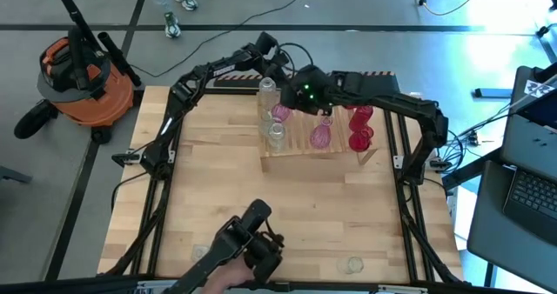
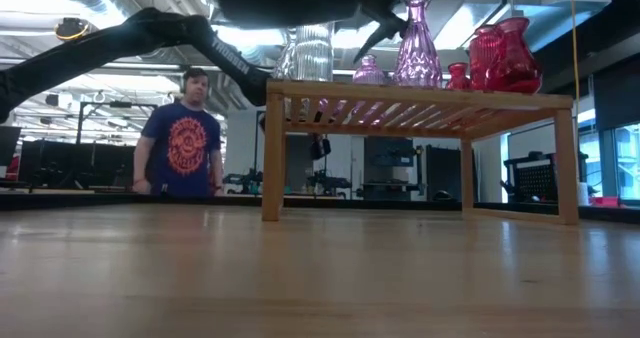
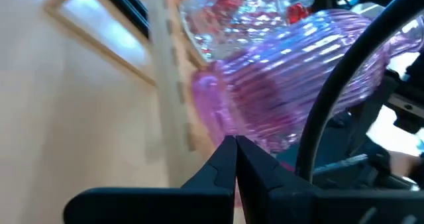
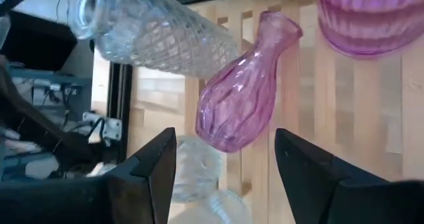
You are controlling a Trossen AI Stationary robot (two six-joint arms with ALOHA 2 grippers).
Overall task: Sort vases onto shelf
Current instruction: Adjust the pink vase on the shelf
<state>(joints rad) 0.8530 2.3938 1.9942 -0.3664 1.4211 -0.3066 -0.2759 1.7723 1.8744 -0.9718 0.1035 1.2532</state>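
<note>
The wooden shelf (image 1: 335,146) stands at the table's far side with vases on its slats: clear ones (image 1: 277,134) at its left, pink ones (image 1: 322,136) in the middle, red ones (image 1: 361,139) at its right. In the low view they stand upright on the shelf top (image 2: 420,96). My left gripper (image 3: 235,144) is shut, level, at the shelf's far left, its tips right at a pink ribbed vase (image 3: 291,85). My right gripper (image 4: 225,141) hangs open above a pink flared vase (image 4: 242,105) and a clear diamond-cut bottle (image 4: 156,32). My left gripper has its shut fingertips (image 3: 225,159) right against the lower wall of the pink ribbed vase (image 3: 255,128), coming level from the shelf's far left. Whether they touch the glass I cannot tell.
One clear vase (image 1: 352,263) stands alone on the table near its front edge. A dark device (image 1: 252,242) sits at the near edge. A person (image 2: 185,133) stands beyond the table. An orange vacuum (image 1: 83,81) is on the floor at the far left.
</note>
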